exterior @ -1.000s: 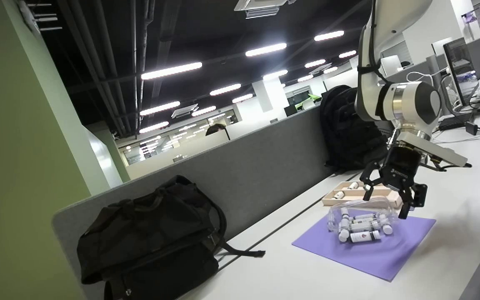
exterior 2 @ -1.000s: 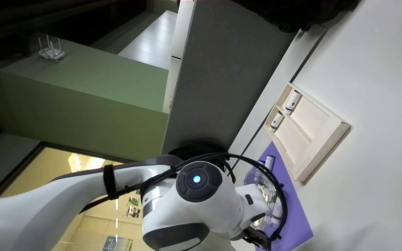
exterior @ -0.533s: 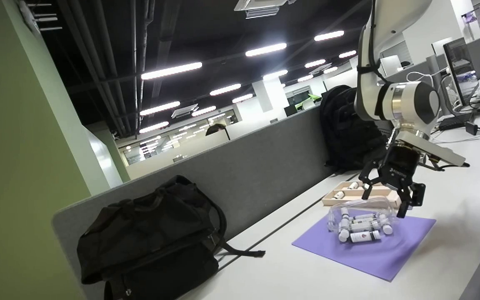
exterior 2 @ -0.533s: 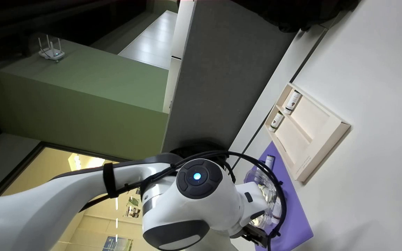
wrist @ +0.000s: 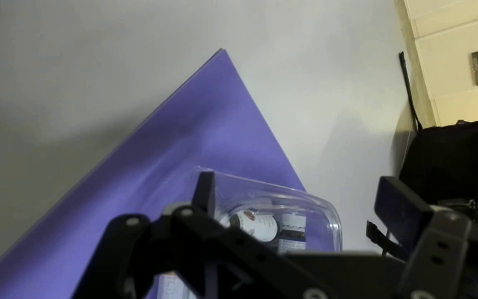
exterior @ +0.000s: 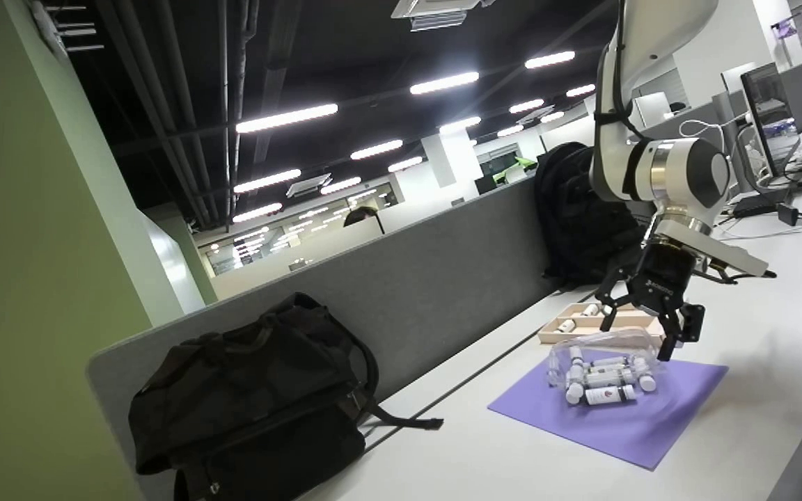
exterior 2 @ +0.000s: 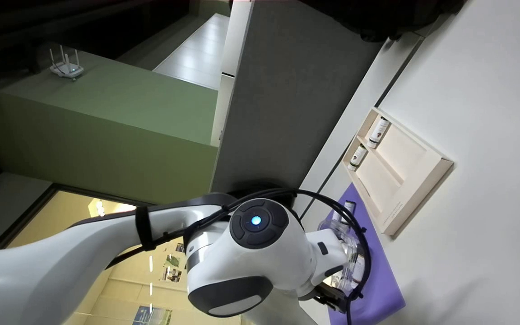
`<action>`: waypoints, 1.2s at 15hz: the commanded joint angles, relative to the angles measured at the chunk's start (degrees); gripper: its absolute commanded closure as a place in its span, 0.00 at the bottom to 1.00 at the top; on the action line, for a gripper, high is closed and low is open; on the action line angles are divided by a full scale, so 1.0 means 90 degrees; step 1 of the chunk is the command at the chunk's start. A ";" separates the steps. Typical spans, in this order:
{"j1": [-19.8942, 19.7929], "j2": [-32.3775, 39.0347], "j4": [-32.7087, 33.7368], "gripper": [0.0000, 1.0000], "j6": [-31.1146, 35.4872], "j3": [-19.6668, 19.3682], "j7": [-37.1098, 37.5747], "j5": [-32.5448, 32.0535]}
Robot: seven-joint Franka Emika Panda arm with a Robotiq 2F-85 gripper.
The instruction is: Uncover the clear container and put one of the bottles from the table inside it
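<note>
The clear container [exterior: 585, 339] stands on a purple mat [exterior: 651, 435] on the table [exterior: 457, 459]. Several small white-labelled bottles [exterior: 606, 395] show through or beside its see-through walls; whether a cover lies on it, I cannot tell. In the wrist view, the container's rounded corner [wrist: 332, 211] and a bottle [wrist: 259, 225] appear between my fingers. My gripper [wrist: 299, 199] is spread wide and grips nothing. In an exterior view the gripper [exterior: 635, 339] hangs just above the container's far side. The arm hides much of the container [exterior 2: 350, 246] in an exterior view.
Behind the mat lies a shallow pale wooden tray [exterior 2: 415, 198] with compartments, two bottles [exterior 2: 378, 132] inside. A grey partition [exterior: 443, 285] runs along the table's edge. One black backpack [exterior: 255, 403] leans there, and another backpack [exterior: 582, 223] stands near the arm.
My gripper has shifted slightly left in an exterior view, further over the container, keeping its wide spread. The container, bottles and tray have stayed put.
</note>
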 commanded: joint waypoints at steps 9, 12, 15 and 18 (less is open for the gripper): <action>-0.0105 0.0291 0.0339 0.00 -0.0861 -0.0019 0.1279 -0.1099; -0.0127 0.0284 0.0326 0.00 -0.0871 -0.0020 0.1226 -0.1092; -0.0122 0.0239 0.0300 0.00 -0.0657 -0.0009 0.1070 -0.0881; -0.0117 0.0229 0.0323 0.00 -0.0401 -0.0014 0.1077 -0.0719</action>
